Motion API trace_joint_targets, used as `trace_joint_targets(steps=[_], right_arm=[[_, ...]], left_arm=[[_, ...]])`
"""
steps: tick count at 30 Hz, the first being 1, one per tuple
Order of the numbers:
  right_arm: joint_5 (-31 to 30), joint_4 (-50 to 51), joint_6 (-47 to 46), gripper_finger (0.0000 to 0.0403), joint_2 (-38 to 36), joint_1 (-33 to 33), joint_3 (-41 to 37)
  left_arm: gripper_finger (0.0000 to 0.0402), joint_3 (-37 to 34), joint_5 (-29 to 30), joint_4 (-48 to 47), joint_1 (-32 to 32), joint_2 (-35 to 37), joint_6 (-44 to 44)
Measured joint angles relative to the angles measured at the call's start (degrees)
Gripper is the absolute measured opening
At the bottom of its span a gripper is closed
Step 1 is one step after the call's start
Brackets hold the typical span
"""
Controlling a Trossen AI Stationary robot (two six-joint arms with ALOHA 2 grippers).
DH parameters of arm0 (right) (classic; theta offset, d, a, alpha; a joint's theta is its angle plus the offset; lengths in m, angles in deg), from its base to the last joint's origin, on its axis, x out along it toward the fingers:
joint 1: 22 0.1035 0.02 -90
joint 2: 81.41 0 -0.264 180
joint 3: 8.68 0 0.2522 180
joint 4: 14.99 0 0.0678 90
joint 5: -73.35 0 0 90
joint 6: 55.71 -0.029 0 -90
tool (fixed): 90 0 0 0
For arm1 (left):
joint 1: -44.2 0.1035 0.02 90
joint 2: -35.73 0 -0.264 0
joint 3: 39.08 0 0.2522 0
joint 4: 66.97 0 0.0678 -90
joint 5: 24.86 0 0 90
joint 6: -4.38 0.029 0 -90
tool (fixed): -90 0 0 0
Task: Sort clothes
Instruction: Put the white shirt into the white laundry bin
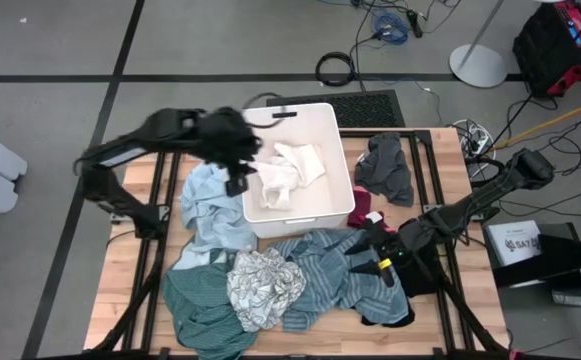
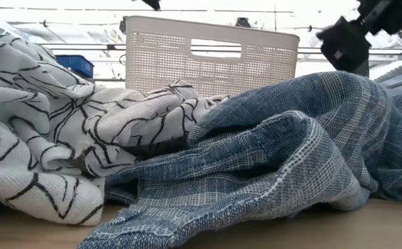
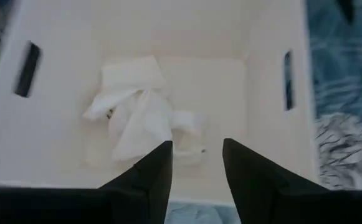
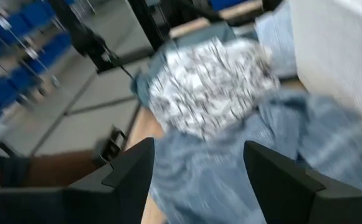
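The white bin (image 1: pixel 322 130) stands at the table's far middle, and a white garment (image 3: pixel 140 115) lies crumpled on its floor. My left gripper (image 3: pixel 196 165) hangs open and empty above the bin's left rim (image 1: pixel 242 172). Left of the bin lies a light blue piece (image 1: pixel 210 205). Nearer the front edge lie the teal green one (image 1: pixel 200 305), the grey patterned one (image 1: pixel 265 285) and the blue-grey striped one (image 1: pixel 335 270). My right gripper (image 4: pixel 196 165) stands open well above the striped cloth (image 4: pixel 230 180), at its right end (image 1: pixel 382 255).
A dark grey garment (image 1: pixel 388 165) lies right of the bin, with a maroon piece (image 1: pixel 363 212) at the bin's near right corner and a black one (image 1: pixel 390 312) near the front edge. Bare wood (image 1: pixel 120 270) shows along the table's left side. Cables and a stand base lie on the floor beyond.
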Motion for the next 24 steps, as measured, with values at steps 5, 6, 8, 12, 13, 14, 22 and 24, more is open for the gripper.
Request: trace_joint_targets(steps=[5, 6, 8, 12, 13, 14, 22, 24], right_arm=[[-0.13, -6.4, 3.37, 0.0235, 1.48, -0.6, 1.01], [-0.13, -6.25, 3.96, 0.0235, 2.45, -1.03, 1.93], [-0.01, -6.1, 5.43, 0.0235, 5.36, -2.01, 4.47], [2.8, -4.69, 8.91, 0.0235, 13.6, -3.31, 11.23], [3.61, -4.16, 9.67, 0.0235, 15.75, -3.45, 13.09], [4.37, -3.39, 10.38, 0.0235, 18.11, -3.67, 15.21], [4.65, 6.08, 17.8, 0.0235, 35.07, -4.0, 32.16], [4.38, 7.57, 19.1, 0.0235, 38.72, -4.06, 36.01]], left_arm=[[0.015, -4.76, 6.86, 4.7, -7.68, 9.11, -6.52], [0.015, -6.62, 8.55, 6.56, -9.54, 10.81, -7.8], [0.015, -11.63, 11.86, 11.12, -13.64, 13.95, -9.68], [0.015, -24.88, 16.27, 22.39, -20.74, 18.9, -11.66], [0.015, -28.36, 17.3, 25.05, -22.22, 19.77, -12.69], [0.015, -31.74, 18.19, 27.47, -23.69, 20.53, -14.1], [0.015, -53.12, 23.31, 45.18, -33.44, 21.97, -20.78], [0.015, -56.26, 25.71, 49.55, -34.9, 22.07, -21.52]])
